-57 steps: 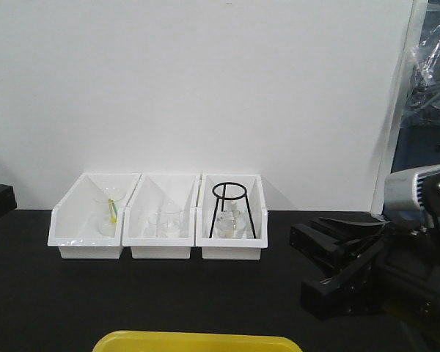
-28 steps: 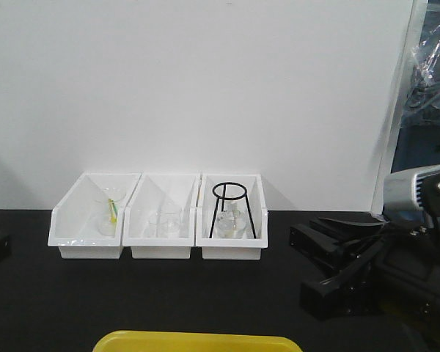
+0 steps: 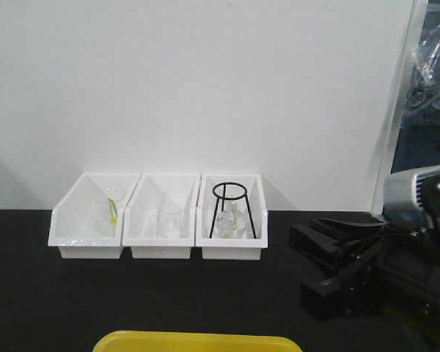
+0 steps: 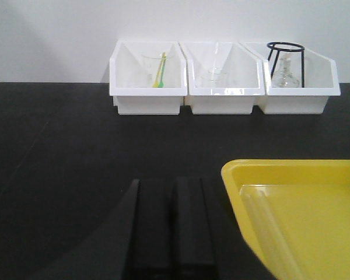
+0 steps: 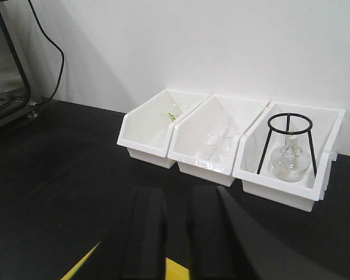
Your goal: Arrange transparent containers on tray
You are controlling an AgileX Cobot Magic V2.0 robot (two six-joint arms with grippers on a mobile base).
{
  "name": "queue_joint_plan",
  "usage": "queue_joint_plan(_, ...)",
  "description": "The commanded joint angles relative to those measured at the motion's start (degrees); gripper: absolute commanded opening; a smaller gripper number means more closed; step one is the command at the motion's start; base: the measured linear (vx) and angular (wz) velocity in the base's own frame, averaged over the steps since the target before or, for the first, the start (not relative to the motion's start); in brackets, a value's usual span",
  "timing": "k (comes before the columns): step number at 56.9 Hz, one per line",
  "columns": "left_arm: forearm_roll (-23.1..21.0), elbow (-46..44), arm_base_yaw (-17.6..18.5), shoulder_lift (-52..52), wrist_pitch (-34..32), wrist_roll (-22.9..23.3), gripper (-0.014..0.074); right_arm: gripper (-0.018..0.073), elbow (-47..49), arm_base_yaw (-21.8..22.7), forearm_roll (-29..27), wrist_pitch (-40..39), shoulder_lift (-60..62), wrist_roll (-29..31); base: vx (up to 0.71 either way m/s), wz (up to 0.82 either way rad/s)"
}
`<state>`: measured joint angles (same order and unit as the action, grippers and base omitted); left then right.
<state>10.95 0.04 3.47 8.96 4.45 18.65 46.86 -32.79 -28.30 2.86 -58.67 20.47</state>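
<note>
The yellow tray (image 3: 198,341) shows only its far rim at the bottom of the front view. In the left wrist view, the tray (image 4: 291,166) fills the lower right. The part of it in view is empty. My left gripper (image 4: 174,182) hangs just left of the tray, its fingers together with nothing between them. My right gripper (image 3: 301,268) is at the right, above the table, fingers apart and empty. In the right wrist view, the right gripper (image 5: 176,192) has a strip of tray (image 5: 178,271) showing between its fingers.
Three white bins stand in a row against the back wall. The left bin (image 3: 88,227) holds a small glass and a green stick, the middle bin (image 3: 161,227) holds clear beakers, and the right bin (image 3: 231,227) holds a black wire tripod over a flask.
The dark part of my left arm at the left edge of the front view sank and went out of sight. The right arm and the bins have not moved.
</note>
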Motion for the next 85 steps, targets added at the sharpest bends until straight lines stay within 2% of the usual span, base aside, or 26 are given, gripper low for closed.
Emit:
queue_joint_plan(1, -0.5, 2.1, -1.0, -3.9, -5.7, 0.8, -0.0006, 0.0207, 1.7, 0.3, 0.3, -3.9, 1.1, 0.5, 0.00, 0.00)
queue_joint_plan(4, -0.5, 3.8, -1.0, -5.5, -5.5, 0.8, -0.0006, 0.0207, 1.7, 0.3, 0.3, -3.9, 1.1, 0.5, 0.00, 0.00)
queue_joint_plan(7, -0.5, 3.4, -1.0, -6.4, -2.1, 0.8, -0.0006, 0.0207, 1.7, 0.3, 0.3, -3.9, 1.1, 0.5, 0.00, 0.00)
queue_joint_plan(18, -0.4, 3.4, -0.9, -11.6, 3.6, -0.9, -0.0006, 0.0207, 1.7, 0.3, 0.3, -3.8, 1.1, 0.5, 0.00, 0.00)
queue_joint_plan(28, -0.6, 3.5, 0.3, -11.0, 3.3, -1.9, -0.0006, 0.0207, 1.7, 0.3, 0.3, -3.6, 0.9, 0.5, 0.00, 0.00)
queue_joint_plan(35, -2.5, 3.5, 0.5, -10.9, 3.3, -1.8, -0.0006, 0.0207, 1.7, 0.3, 0.3, -3.4, 0.9, 0.5, 0.00, 0.00)
queue_joint_plan(77, -2.5, 3.5, 0.5, -10.9, 3.3, -1.8, -0.0006, 0.0204, 1.5, 0.3, 0.5, -2.5, 1.1, 1.2, 0.00, 0.00)
queue_joint_plan(79, -2.5, 3.5, 0.5, -10.9, 3.3, -1.8, -0.0006, 0.0195, 1.4, 0.3, 1.7, -1.6, 1.5, 1.3, 0.00, 0.00)
queue_joint_plan(85, -2.5, 3.5, 0.5, -10.9, 3.3, -1.8, -0.0006, 0.0132, -1.3, 0.3, 11.8, -2.1, 4.4, -0.3, 0.00, 0.00)
